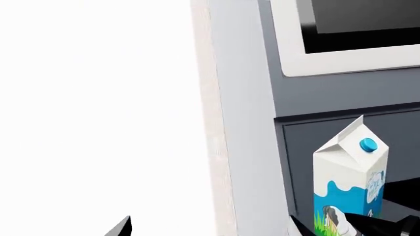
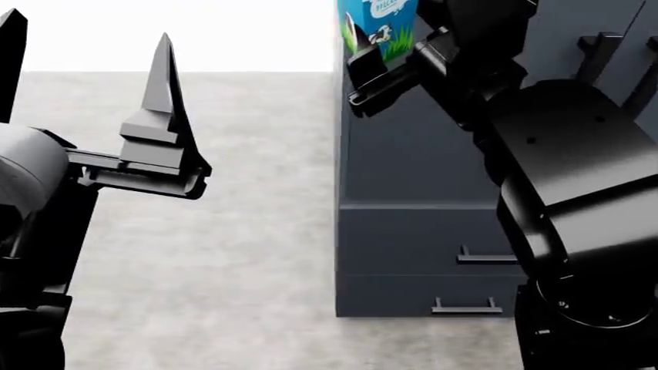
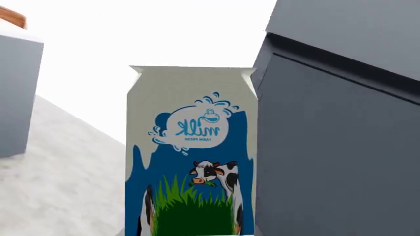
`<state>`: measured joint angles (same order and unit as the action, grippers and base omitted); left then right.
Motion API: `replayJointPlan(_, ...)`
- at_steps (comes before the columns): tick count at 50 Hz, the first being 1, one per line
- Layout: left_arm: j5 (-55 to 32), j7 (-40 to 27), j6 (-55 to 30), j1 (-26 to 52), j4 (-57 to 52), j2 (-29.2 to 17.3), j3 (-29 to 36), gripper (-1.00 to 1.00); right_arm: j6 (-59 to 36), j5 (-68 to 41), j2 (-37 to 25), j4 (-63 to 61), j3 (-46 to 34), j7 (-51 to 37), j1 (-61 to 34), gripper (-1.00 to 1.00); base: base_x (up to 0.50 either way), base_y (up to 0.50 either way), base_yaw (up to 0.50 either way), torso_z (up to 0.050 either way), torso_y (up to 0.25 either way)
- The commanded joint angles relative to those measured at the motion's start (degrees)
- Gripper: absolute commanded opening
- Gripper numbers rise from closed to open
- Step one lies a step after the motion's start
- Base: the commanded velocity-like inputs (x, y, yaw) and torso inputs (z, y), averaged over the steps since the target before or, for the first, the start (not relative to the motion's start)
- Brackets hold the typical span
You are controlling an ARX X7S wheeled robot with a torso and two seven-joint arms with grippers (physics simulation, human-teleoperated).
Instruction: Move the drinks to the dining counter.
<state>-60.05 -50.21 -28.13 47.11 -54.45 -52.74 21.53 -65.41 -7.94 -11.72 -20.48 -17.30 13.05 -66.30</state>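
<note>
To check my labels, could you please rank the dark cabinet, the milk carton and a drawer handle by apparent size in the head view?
1. Dark cabinet, clearly largest.
2. Milk carton, cut off by the frame's top edge, so only its visible part counts.
3. Drawer handle, smallest.

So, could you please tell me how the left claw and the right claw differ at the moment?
The right claw is shut on the milk carton, while the left claw is open and holds nothing. The right claw is beside the dark cabinet; the left claw hangs over the floor. Both are black.
</note>
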Motion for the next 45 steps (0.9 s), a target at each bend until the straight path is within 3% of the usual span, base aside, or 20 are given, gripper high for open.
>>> replayJointPlan(1,0.06,-0.05,0.09,0.15,-0.06,-0.19,0.15,1.0,0.2,0.65,-0.16,-0.42,0.01,0.06,-0.37,-1.0,0.0,0.5,0.0,0.0,0.0)
replayJointPlan(45,-0.28,-0.32,1.06,0.31,-0.68,-1.17,0.35,1.0,-0.41,-0.53,-0.39,-0.48,-0.86,-0.59,-1.49,-1.0,0.0,0.5,0.0,0.0,0.0)
